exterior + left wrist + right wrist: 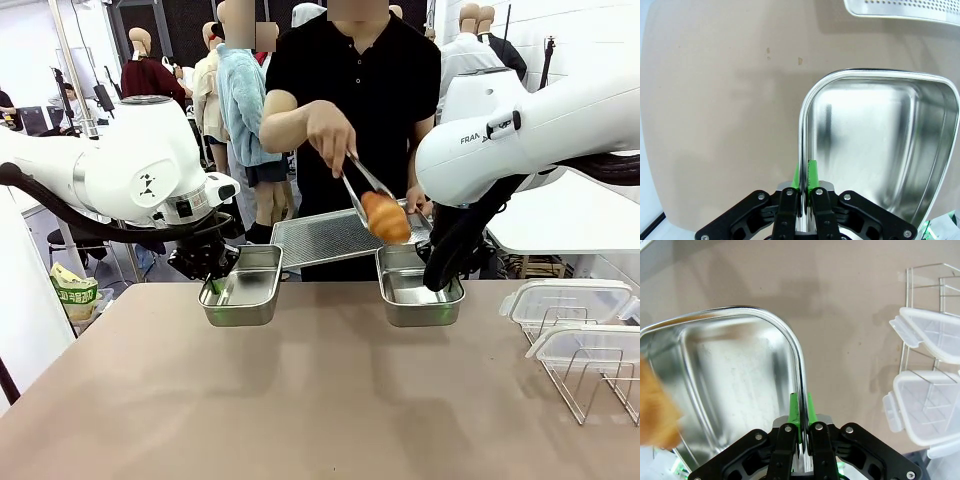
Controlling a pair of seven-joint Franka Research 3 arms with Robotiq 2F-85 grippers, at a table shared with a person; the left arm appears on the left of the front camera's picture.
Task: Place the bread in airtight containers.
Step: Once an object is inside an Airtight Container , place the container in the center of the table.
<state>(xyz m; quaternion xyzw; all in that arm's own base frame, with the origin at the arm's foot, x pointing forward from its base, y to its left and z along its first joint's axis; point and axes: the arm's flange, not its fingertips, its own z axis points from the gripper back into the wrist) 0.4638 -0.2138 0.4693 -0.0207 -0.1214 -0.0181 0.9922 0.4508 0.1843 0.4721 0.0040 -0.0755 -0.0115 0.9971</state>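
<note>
Left gripper (804,172) clamped on left rim of left steel container (865,125). Right gripper (800,407) clamped on right rim of right steel container (740,370).
Front view: person's hand (330,135) squeezes tongs (362,185); croissant (386,216) held above right steel container.
Right wrist view: croissant blurred at left edge; lids (935,410) on wire rack (920,280).

Two steel tubs are side by side along the far edge of the table (300,400), the left container (240,288) well apart from the right container (418,288). The left pincer (212,285) clamps the left container's outer rim, one finger inside and one outside; the right pincer (801,410) clamps the right container's outer rim likewise. Behind and between the two hangs a perforated tray (320,238). A croissant (386,217), held in tongs (360,180), hangs above the right container, before the tray's right end. At the table's right edge, a wire rack (590,385) carries two lids (565,300).
</note>
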